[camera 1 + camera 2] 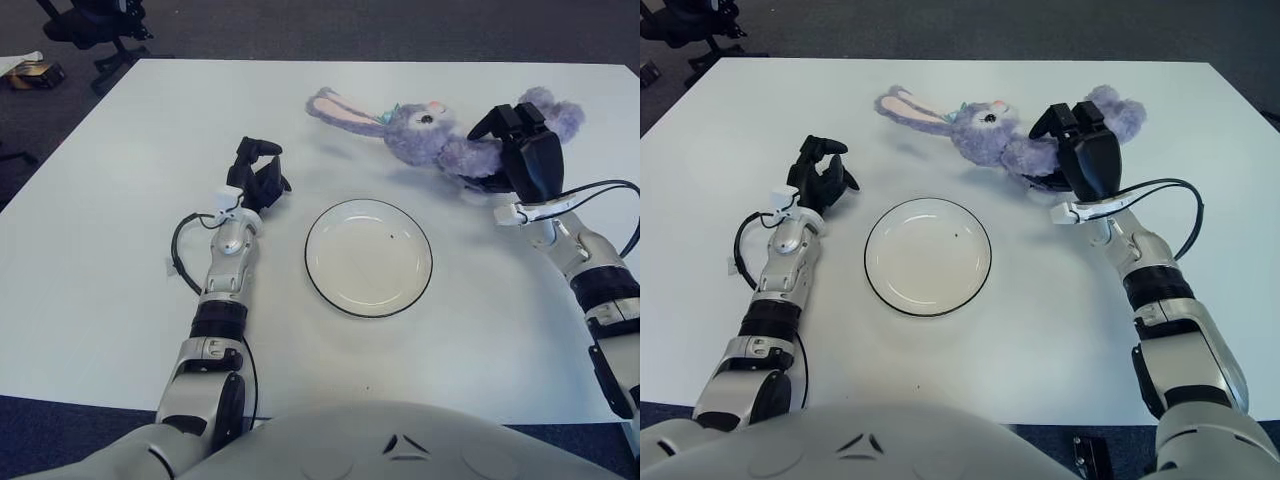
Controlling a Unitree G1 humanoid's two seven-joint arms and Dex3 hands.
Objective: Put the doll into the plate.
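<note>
1. Beyond the round white plate with dark rim (368, 257), my right hand (523, 160) has its fingers closed around the purple plush rabbit doll (425, 138).
2. The doll is not yet in the plate.
3. My left hand (256, 178), fingers curled and holding nothing, is left of the plate.

You will find no readable text, label, brand, number or sign anywhere in these views. The robot's torso (405, 445) carries a small dark triangular emblem, but no letters can be made out on it.
</note>
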